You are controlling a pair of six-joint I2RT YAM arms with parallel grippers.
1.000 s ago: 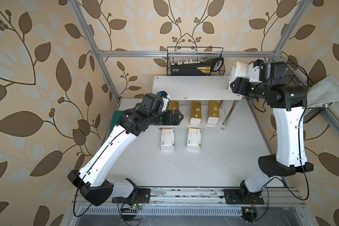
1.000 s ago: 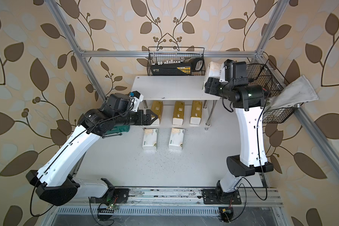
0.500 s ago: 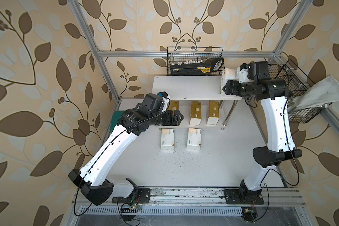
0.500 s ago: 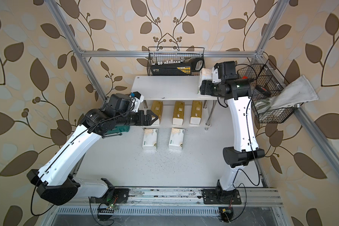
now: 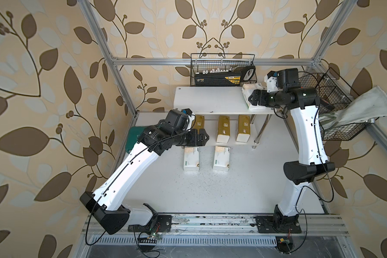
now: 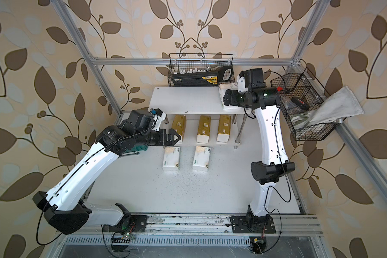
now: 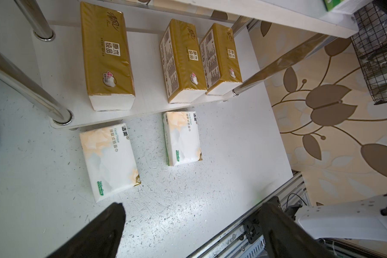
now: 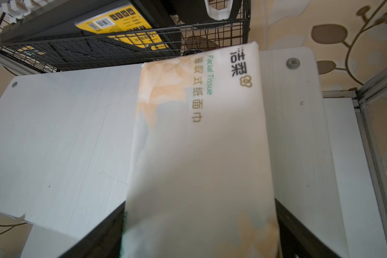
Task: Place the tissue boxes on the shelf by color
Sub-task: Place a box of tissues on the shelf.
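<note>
The right claw is set astride a white tissue pack lying on the top board of the shelf, upper right in both top views. Whether it is clenched or released cannot be told. The left claw is held spread and empty at mid-frame. Three gold packs are shelved below, while two white packs lie on the bench, not yet shelved.

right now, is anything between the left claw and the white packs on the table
Nothing visible. The left claw is open, and only bare table shows between it and the nearer white pack.
</note>
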